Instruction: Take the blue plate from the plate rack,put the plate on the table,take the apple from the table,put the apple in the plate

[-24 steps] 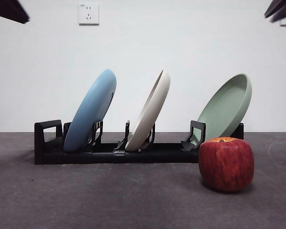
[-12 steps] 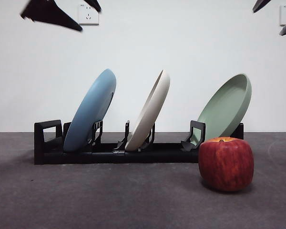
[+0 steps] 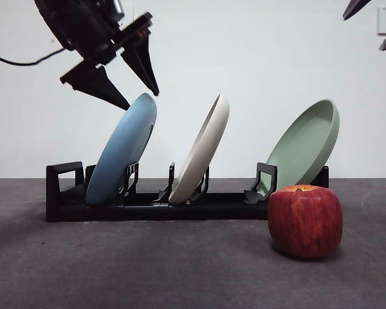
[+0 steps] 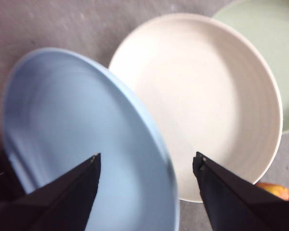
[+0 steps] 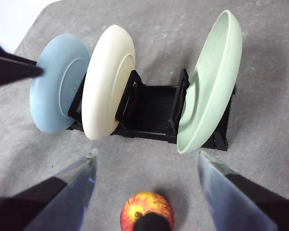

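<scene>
The blue plate (image 3: 122,151) leans in the left slot of the black plate rack (image 3: 64,193), which stands on the dark grey table (image 3: 148,270). My left gripper (image 3: 141,100) hangs open just above the plate's top rim, one jaw on each side, not touching. In the left wrist view the blue plate (image 4: 77,130) has its rim running between the spread jaws of my left gripper (image 4: 147,156). The red apple (image 3: 305,221) sits on the table in front of the rack's right end. My right gripper (image 5: 147,154) is open high above the apple (image 5: 147,209).
A cream-white plate (image 3: 202,151) leans in the middle slot and a sage-green plate (image 3: 305,145) in the right slot. The white wall stands close behind the rack. Open table lies in front of the rack and left of the apple.
The left arm has come down from the top-left corner to the blue plate's top rim, jaws open. The plates, the apple and the right arm have stayed where they were.
</scene>
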Controlling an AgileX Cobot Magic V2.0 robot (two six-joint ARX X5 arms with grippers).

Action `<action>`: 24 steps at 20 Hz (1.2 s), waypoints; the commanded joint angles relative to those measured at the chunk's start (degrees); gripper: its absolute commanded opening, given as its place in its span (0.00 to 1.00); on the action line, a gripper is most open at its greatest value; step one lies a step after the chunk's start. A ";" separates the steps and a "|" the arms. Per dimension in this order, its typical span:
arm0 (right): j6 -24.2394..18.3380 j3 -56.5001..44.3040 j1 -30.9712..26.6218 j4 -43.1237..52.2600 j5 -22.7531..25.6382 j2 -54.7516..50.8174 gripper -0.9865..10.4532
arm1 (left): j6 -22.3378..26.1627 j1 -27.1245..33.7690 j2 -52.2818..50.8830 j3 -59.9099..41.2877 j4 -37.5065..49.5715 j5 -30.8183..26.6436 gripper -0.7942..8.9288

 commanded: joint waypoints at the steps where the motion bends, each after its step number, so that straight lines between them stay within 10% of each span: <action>1: -0.63 0.24 0.13 -0.70 0.04 0.09 0.39 | 2.43 -0.85 0.35 -0.04 0.42 -0.28 0.40; 9: -0.63 0.24 0.11 -2.58 0.04 0.07 0.39 | 5.20 -1.22 0.98 -0.07 -1.99 -1.44 0.07; 24: -0.81 0.24 0.11 -2.60 0.04 0.07 0.39 | 10.51 -7.76 -5.42 23.26 -20.79 1.25 0.07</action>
